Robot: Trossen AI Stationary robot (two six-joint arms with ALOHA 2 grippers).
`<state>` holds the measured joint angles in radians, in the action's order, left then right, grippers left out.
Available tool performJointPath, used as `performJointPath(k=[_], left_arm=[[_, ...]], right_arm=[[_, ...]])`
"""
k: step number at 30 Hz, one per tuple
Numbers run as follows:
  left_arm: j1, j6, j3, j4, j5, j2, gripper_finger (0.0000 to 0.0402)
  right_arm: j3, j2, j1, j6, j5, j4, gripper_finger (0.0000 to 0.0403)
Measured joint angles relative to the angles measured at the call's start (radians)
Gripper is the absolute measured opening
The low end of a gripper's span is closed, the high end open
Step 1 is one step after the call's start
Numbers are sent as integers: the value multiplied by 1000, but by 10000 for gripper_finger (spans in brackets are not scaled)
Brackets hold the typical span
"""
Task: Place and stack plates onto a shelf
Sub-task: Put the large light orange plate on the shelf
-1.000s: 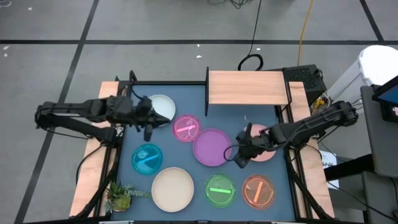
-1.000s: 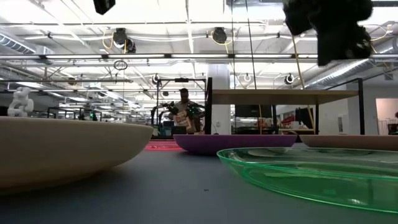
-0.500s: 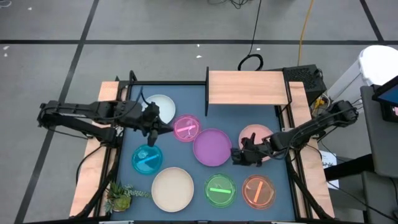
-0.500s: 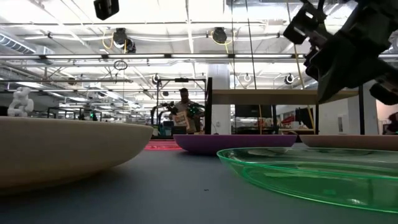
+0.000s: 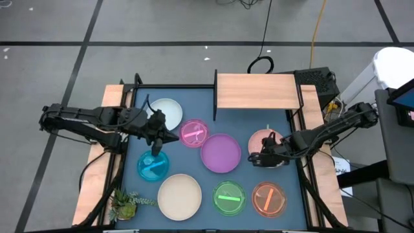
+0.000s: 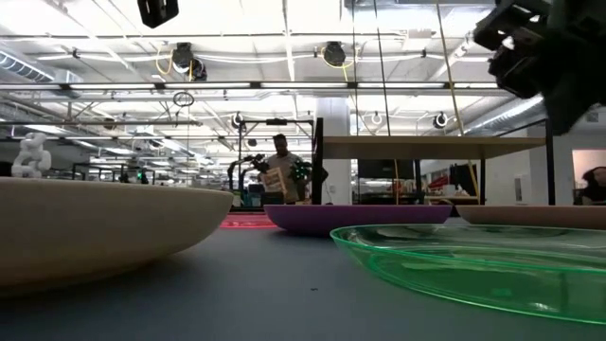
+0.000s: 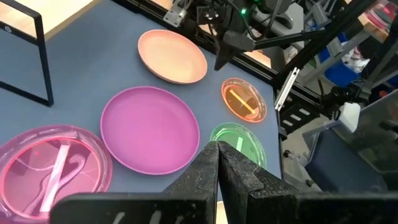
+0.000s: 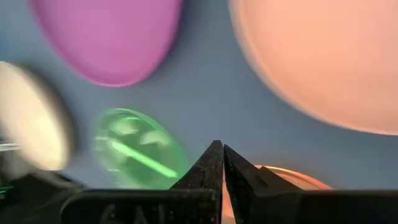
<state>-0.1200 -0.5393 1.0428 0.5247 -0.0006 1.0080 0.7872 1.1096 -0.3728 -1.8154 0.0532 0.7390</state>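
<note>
Both grippers are closed and hold nothing. The right gripper (image 5: 253,157) hovers over the salmon plate's (image 5: 268,140) near edge; the left gripper (image 5: 173,137) hangs beside the pink plate (image 5: 194,133). The shelf (image 5: 259,91) carries 0 plates.

Bright, even overhead light. In the low view, ceiling lamps (image 6: 185,59) glare white across the top of the frame, and the near cream plate (image 6: 95,227) at lower left is soft, out of focus. The right wrist view is smeared with motion blur. Shadows on the table (image 5: 259,123) are faint.
</note>
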Motion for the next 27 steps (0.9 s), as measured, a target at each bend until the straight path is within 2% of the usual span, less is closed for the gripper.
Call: performJointPath(k=[3, 10, 14, 22, 27], left_arm=[[0, 23, 0, 0, -8, 0, 15], [1, 24, 0, -1, -28, 0, 15], [1, 13, 0, -1, -32, 0, 15], [1, 12, 0, -2, -52, 0, 15], [1, 11, 0, -2, -52, 0, 15]], right_arm=[[4, 1, 0, 20, 52, 34, 0], [-11, 6, 29, 121, 48, 77, 18], [-11, 37, 46, 184, 52, 116, 61], [-11, 120, 60, 317, 46, 79, 179], [-11, 173, 65, 454, 26, 47, 214]])
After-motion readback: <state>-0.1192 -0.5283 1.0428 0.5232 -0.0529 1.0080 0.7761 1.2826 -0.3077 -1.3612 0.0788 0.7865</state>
